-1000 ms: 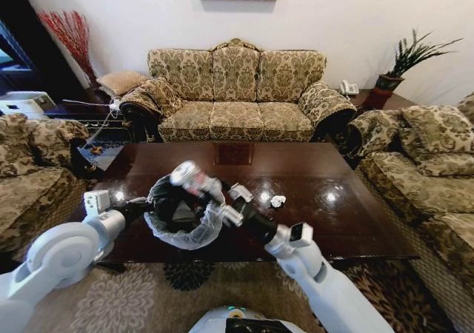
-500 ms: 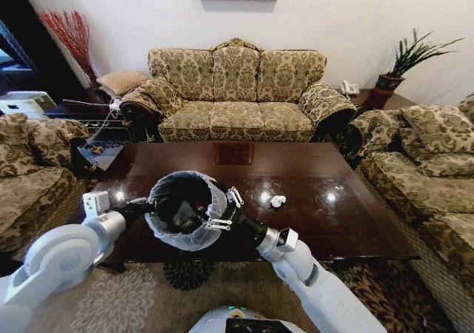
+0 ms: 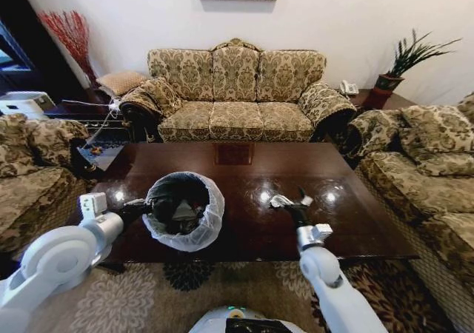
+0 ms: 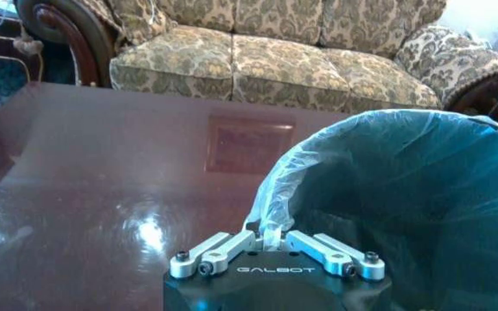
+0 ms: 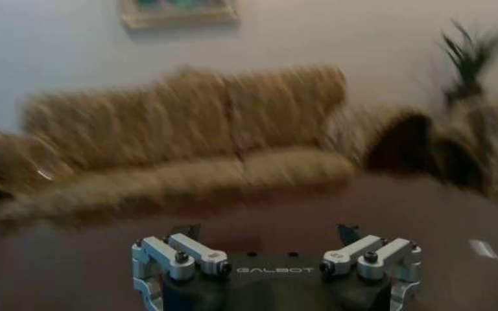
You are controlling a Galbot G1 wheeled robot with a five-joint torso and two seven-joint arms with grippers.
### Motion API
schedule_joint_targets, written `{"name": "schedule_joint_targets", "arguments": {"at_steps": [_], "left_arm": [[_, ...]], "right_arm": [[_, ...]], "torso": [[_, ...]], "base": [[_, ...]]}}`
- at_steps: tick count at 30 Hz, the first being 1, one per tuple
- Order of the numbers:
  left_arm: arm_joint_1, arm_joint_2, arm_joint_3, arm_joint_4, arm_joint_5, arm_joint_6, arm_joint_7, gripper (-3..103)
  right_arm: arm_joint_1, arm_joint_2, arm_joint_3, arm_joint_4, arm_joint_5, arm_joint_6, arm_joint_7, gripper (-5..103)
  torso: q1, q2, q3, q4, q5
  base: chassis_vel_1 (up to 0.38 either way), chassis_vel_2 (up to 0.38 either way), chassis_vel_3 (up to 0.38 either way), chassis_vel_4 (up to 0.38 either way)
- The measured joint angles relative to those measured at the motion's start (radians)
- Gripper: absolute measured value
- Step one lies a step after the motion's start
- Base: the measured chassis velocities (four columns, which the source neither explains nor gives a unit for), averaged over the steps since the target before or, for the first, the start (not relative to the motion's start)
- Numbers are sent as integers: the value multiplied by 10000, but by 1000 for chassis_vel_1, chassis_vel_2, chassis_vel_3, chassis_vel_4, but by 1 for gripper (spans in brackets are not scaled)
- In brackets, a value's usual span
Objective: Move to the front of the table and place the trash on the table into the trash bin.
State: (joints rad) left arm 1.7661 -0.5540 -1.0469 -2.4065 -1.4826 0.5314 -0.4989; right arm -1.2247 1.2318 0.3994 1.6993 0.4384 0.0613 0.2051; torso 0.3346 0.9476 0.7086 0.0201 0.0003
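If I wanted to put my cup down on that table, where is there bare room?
The table is bare along the sofa side and at its right end. It is crowded near you: the trash bin, held by the left tool, and the right tool beside the crumpled white paper.

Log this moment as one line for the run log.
left gripper: shut on bin liner rim | right gripper: open, over table by crumpled paper | bin: on table

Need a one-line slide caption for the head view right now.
Left hand holds the lined trash bin over the table; open right hand hovers by crumpled white paper.
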Motion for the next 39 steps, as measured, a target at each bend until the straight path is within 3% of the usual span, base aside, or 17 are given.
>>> {"name": "schedule_joint_targets", "arguments": {"at_steps": [9, 13, 19, 22, 23, 25, 26, 28, 31, 34, 35, 39], "left_arm": [[200, -241, -106, -109, 25, -29, -2, 0], [233, -308, -121, -126, 44, -41, -2, 0], [248, -399, -42, -118, 157, -44, 29, 0], [237, -401, -33, -114, 163, -50, 41, 0], [232, -401, -32, -112, 164, -54, 52, 0], [230, -401, -32, -108, 165, -55, 53, 0], [228, -403, -32, -105, 167, -58, 58, 0], [228, -408, -32, -104, 167, -62, 62, 0], [228, -414, -37, -109, 167, -67, 66, 0], [228, -414, -43, -113, 168, -69, 67, 0], [228, -423, -47, -119, 168, -71, 68, 0], [233, -451, -51, -143, 168, -72, 69, 0]], "right_arm": [[1297, 300, -548, -2178, 556, -461, -571, 102], [1499, 314, -715, -2585, 573, -511, -1046, 95], [1564, 318, -964, -2734, 228, -542, -1606, 68], [1572, 361, -1037, -2759, -41, -580, -1671, 62], [1579, 397, -1095, -2767, -180, -630, -1702, 51], [1581, 411, -1116, -2768, -216, -651, -1713, 51], [1588, 436, -1162, -2768, -282, -698, -1747, 41], [1591, 472, -1182, -2766, -313, -733, -1787, 41], [1593, 563, -1195, -2743, -333, -865, -1864, 24], [1592, 596, -1195, -2733, -314, -928, -1866, 19], [1579, 604, -1192, -2712, -234, -992, -1865, 8], [1526, 596, -1169, -2602, -124, -1020, -1858, 3]], "torso": [[0, 0, 0, 3, -3], [0, -1, 0, 2, -3], [0, 0, 0, 3, -4], [0, 0, 0, 2, -4], [0, 0, 0, 2, -3], [0, 0, 0, 2, -3], [-1, 0, -1, 2, -3], [0, 0, -1, 2, -4], [0, 0, -1, 2, -3], [-1, 0, -1, 2, -3], [0, 0, -1, 2, -3], [0, 0, 0, 2, -2]], "base": [[0, 0, 0, 0], [0, 0, 0, 0], [0, 0, 0, 0], [0, 0, 0, 0], [0, 0, 0, 0], [0, 0, 0, 0], [0, 0, 0, 0], [0, 0, 0, 0], [0, 0, 0, 0], [0, 0, 0, 0], [0, 0, 0, 0], [0, 0, 0, 0]]}}
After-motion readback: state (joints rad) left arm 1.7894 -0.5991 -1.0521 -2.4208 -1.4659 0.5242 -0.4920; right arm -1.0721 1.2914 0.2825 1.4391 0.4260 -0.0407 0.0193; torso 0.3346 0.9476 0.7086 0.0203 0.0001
